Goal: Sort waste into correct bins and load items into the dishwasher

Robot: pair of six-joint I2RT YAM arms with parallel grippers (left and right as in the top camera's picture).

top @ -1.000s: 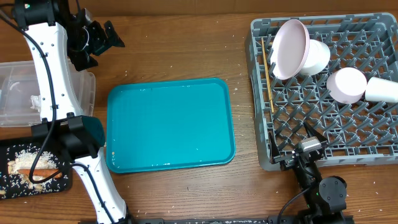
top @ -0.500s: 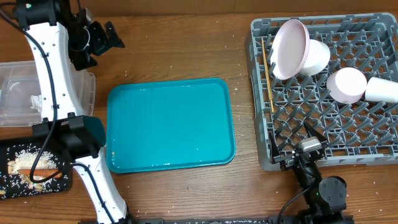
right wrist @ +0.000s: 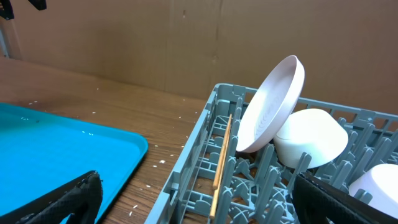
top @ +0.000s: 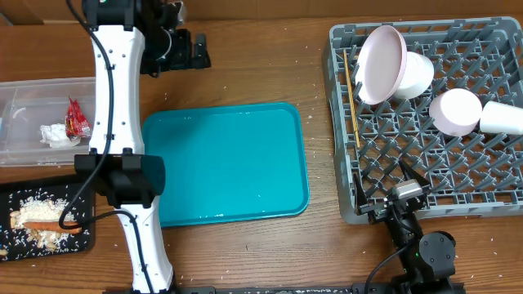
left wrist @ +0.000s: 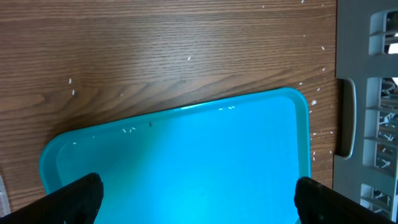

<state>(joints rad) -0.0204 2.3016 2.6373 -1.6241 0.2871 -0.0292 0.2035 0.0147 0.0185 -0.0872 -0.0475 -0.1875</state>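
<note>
The grey dishwasher rack [top: 490,175] on the right holds a leaning white plate [top: 384,64], a bowl [top: 418,75], a small round dish [top: 455,112], a cup [top: 500,118] and chopsticks [top: 351,94]. The clear tub [top: 24,90] at far left contains a red wrapper [top: 76,117] and crumpled tissue [top: 55,135]. On the black tray [top: 82,237] lie a carrot [top: 49,223] and whitish scraps [top: 34,204]. My left gripper [top: 194,51] hangs open and empty beyond the teal tray's far edge. At the rack's near left corner my right gripper [top: 384,194] is open and empty.
A teal serving tray [top: 225,163] fills the table's middle, bare inside; the left wrist view looks down on it [left wrist: 186,155]. The rack's left wall [right wrist: 186,168] and the chopsticks [right wrist: 221,155] lie beyond my right fingers [right wrist: 62,199]. Small crumbs dot the wood.
My left arm has swung right, from beside the clear tub to the far side of the teal tray, uncovering the tub's wrapper and tissue. The right arm has not moved.
</note>
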